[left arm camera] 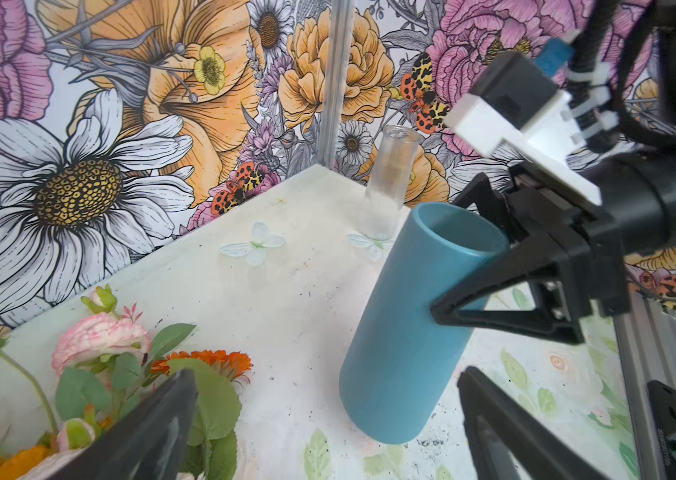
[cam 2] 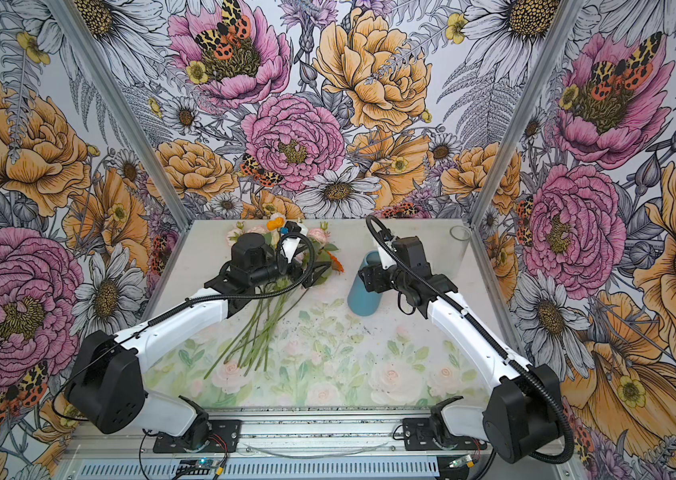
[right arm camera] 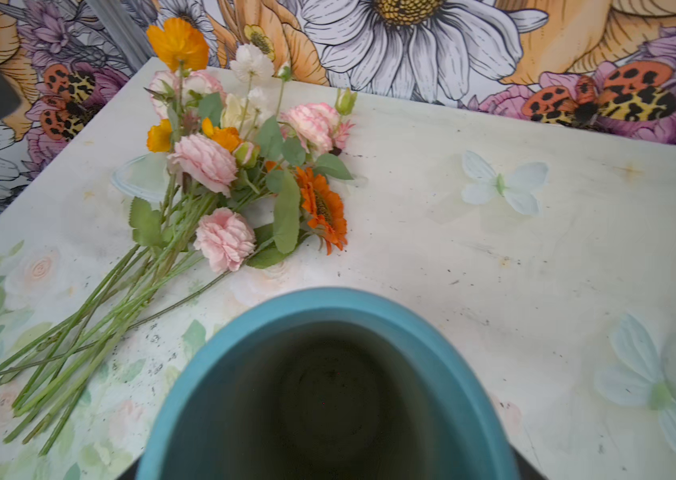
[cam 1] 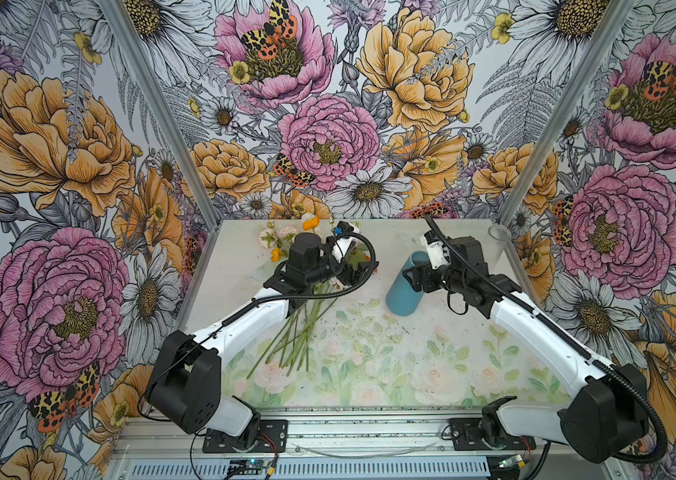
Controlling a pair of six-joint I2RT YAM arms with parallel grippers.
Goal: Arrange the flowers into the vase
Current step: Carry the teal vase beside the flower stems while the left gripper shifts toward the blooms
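Observation:
The flowers (cam 1: 295,332) lie in a loose bunch on the left of the table, with pink, orange and white heads (right arm camera: 224,166) toward the back wall and green stems (cam 2: 253,332) toward the front. My left gripper (cam 1: 355,270) hovers open over the heads. In the left wrist view its jaws (left arm camera: 324,436) stand wide apart and empty beside the orange flower (left arm camera: 203,361). The blue cylindrical vase (cam 1: 405,291) leans tilted right of centre. My right gripper (cam 2: 365,278) is shut on its upper part, just below the rim (left arm camera: 452,232). The vase's inside (right arm camera: 328,395) is dark and empty.
A clear glass tube (cam 1: 499,237) stands at the table's back right corner. Pale butterflies (left arm camera: 255,247) are printed on the tabletop near it. Flowered walls and metal posts (cam 1: 536,166) close in the table on three sides.

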